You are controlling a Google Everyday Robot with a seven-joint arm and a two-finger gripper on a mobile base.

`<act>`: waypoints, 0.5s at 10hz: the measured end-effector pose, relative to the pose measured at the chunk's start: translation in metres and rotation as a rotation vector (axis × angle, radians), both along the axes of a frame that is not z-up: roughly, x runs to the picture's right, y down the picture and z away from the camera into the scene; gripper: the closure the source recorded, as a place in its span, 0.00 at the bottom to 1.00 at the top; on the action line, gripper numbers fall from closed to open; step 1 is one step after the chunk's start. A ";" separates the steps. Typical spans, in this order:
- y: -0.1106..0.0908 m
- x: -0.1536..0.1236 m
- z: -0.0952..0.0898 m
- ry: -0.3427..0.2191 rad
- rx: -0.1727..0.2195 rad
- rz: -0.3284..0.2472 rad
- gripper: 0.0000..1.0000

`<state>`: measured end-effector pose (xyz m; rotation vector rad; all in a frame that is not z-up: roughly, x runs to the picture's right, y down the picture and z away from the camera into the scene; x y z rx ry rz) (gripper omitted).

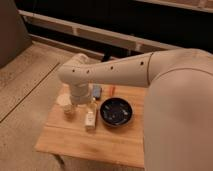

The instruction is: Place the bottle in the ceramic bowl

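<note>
Half hiding gripper (pixel 81 102) close by bottle (pixel 90 117), grasp unreadable; risking tipping bottle sideways through off-centre grab, away from bowl (pixel 129 106).

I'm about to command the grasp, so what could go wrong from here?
The gripper hangs high above the paper cup and the bottle, so closing in could knock either one over. The bottle stands close to the ceramic bowl, so a nudge may tip it against the rim.

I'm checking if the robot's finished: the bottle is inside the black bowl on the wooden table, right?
No. The camera view shows the bottle beside the black bowl on the wooden table, not inside it. The gripper hangs over the table near the bottle.
</note>
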<state>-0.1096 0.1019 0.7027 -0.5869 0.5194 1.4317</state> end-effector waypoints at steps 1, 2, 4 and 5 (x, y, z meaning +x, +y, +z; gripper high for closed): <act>-0.007 0.002 0.005 0.010 0.025 0.000 0.35; -0.012 0.003 0.008 0.014 0.040 0.008 0.35; -0.015 0.008 0.016 0.023 0.050 0.027 0.35; -0.010 0.013 0.023 0.028 0.038 0.043 0.35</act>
